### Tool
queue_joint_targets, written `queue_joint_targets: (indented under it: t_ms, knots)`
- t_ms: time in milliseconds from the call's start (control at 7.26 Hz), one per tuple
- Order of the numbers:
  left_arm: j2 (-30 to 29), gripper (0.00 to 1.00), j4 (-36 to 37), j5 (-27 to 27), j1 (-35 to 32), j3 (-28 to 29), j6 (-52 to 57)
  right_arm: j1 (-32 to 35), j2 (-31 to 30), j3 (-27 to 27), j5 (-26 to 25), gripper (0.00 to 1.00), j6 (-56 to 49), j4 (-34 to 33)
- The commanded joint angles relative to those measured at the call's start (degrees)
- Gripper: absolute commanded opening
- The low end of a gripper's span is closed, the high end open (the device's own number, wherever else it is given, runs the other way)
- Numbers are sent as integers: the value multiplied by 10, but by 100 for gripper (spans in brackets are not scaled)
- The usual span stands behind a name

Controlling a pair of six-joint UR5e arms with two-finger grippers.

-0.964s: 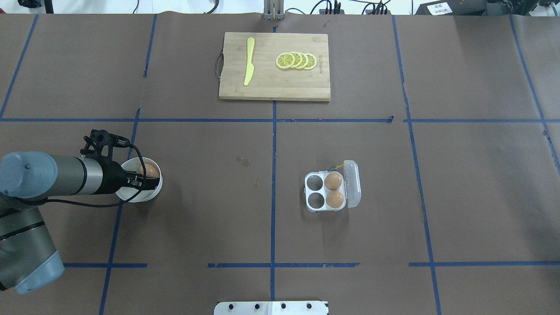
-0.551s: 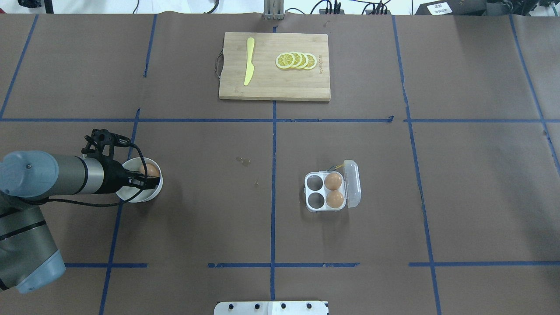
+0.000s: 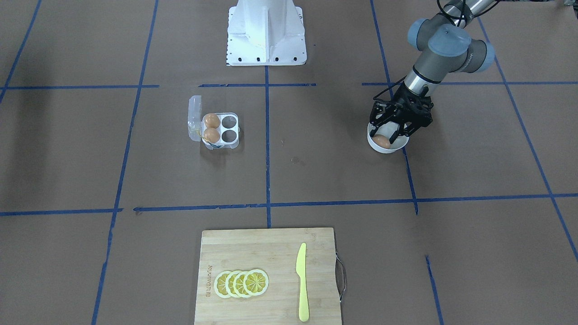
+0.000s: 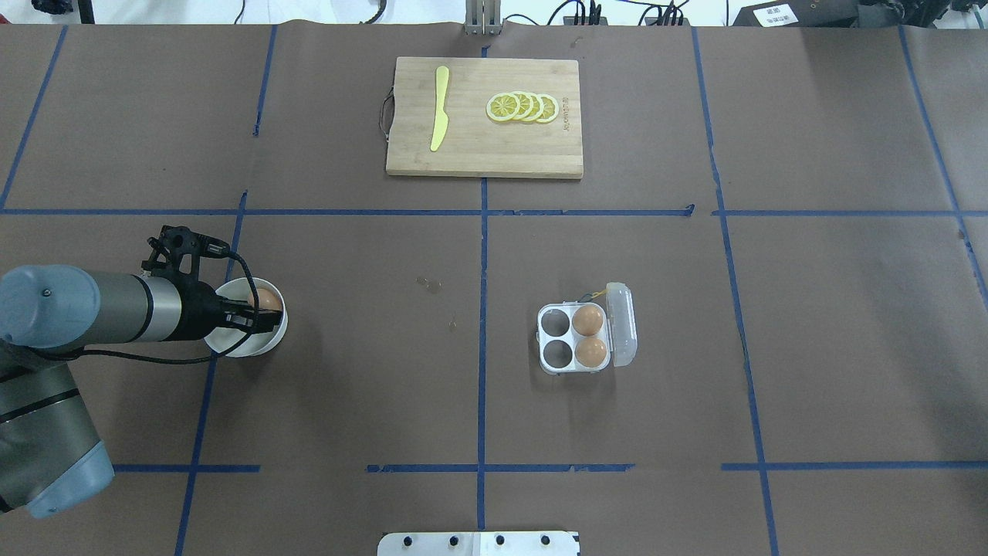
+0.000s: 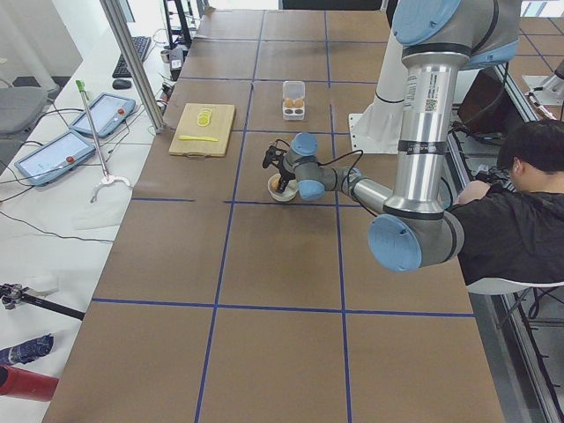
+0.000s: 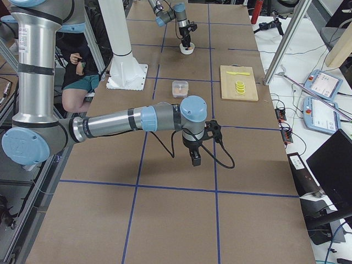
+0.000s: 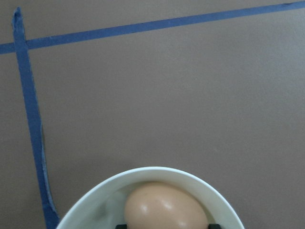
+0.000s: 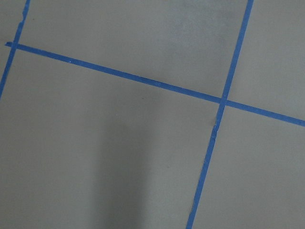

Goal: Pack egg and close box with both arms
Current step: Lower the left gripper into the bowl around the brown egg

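Note:
One egg [image 4: 267, 298] lies in a round white bowl [image 4: 274, 337] at the left of the table. My left gripper [image 4: 258, 315] reaches down into the bowl [image 3: 389, 148], open, a finger on each side of the egg [image 3: 381, 141]. In the left wrist view the black fingertips [image 7: 213, 225] show just at the flanks of the egg [image 7: 166, 206]. The clear box [image 4: 542, 340] stands right of centre with its lid [image 4: 624, 324] open; two eggs [image 4: 589, 318] fill its right cells and the left cells are empty. My right gripper [image 6: 196, 159] hangs over bare table; I cannot tell whether it is open or shut.
A wooden cutting board [image 4: 485, 150] with a yellow knife [image 4: 439, 108] and lemon slices [image 4: 523, 106] lies at the far middle. The white pedestal [image 3: 266, 31] stands at the robot's side. A person [image 5: 520, 211] sits beside the table's edge.
My left gripper is still over the egg in the bowl. The egg and the box have not moved.

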Motion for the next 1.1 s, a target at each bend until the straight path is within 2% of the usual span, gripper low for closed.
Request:
queue_joint_targets:
  t_ms: [0,413,964]
  knots:
    - [-1,66,0,0,0,-1,1,0,0,0,0,100,0,0]
    - [-2,60,1,-3,1,7,0,0,1,0,1,100,0,0]
    - [-2,61,0,-2,1,6,0,0,2,0,0,100,0,0]
